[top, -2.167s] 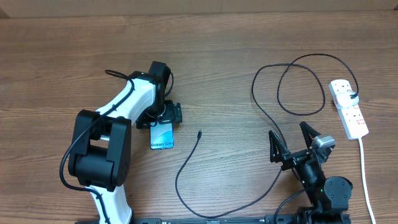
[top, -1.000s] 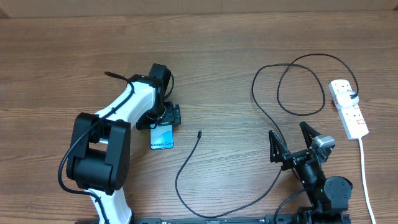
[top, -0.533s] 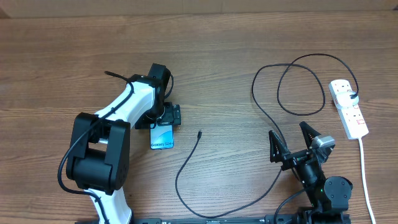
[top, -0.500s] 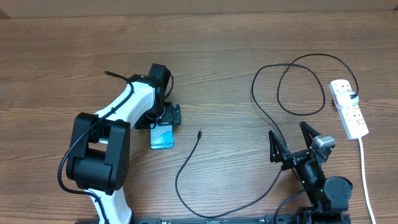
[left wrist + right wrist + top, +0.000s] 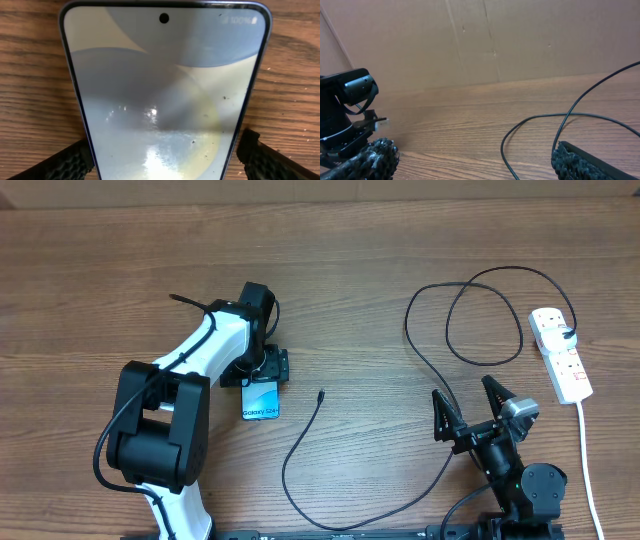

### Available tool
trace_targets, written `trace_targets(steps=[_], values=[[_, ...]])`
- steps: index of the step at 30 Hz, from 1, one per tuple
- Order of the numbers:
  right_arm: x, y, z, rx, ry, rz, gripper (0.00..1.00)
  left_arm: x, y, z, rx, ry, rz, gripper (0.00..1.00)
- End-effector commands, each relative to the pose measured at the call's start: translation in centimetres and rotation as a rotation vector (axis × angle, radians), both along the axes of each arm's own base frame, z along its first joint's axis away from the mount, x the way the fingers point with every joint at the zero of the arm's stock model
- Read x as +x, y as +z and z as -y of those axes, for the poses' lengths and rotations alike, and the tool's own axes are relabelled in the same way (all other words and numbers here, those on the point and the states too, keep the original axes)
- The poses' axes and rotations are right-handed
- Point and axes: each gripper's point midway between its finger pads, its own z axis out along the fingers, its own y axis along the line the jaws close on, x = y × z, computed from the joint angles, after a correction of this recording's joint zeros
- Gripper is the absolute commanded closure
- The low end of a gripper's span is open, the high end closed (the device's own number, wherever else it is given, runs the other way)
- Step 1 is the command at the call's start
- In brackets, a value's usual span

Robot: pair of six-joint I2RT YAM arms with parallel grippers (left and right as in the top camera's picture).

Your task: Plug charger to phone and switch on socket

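Observation:
The phone lies flat on the table, screen lit, its "Galaxy S24" end toward the front. My left gripper sits over its far end with a finger against each long edge. In the left wrist view the phone fills the frame between both fingers. The charger cable loops across the table; its connector tip lies free, right of the phone. The socket strip lies at the far right with a black plug in it. My right gripper is open and empty near the front.
The strip's thick white cord runs toward the front right edge. The black cable makes large loops between my right gripper and the strip, and passes between the right fingers in the right wrist view. A cardboard wall stands behind the table.
My left gripper's fingers have drawn in slightly against the phone's edges. The phone, the cable and the right arm have not moved.

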Motion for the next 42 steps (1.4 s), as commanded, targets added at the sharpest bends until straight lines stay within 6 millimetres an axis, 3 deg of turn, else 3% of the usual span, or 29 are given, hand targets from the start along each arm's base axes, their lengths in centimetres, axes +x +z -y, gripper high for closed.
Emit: trace_targets(steps=[1, 14, 30, 42], values=[[0.0, -0.1, -0.1, 0.0, 0.006, 0.006, 0.0, -6.8, -6.2, -3.0, 0.125, -0.032, -0.257, 0.12], [0.0, -0.1, -0.1, 0.0, 0.006, 0.006, 0.0, -6.7, -6.2, -3.0, 0.13, 0.001, -0.253, 0.15], [0.0, -0.1, -0.1, 0.0, 0.006, 0.006, 0.0, -5.7, -6.6, -2.4, 0.106, 0.062, -0.209, 0.11], [0.0, -0.1, -0.1, 0.0, 0.006, 0.006, 0.0, -5.7, -6.6, -2.0, 0.083, 0.066, -0.209, 0.21]])
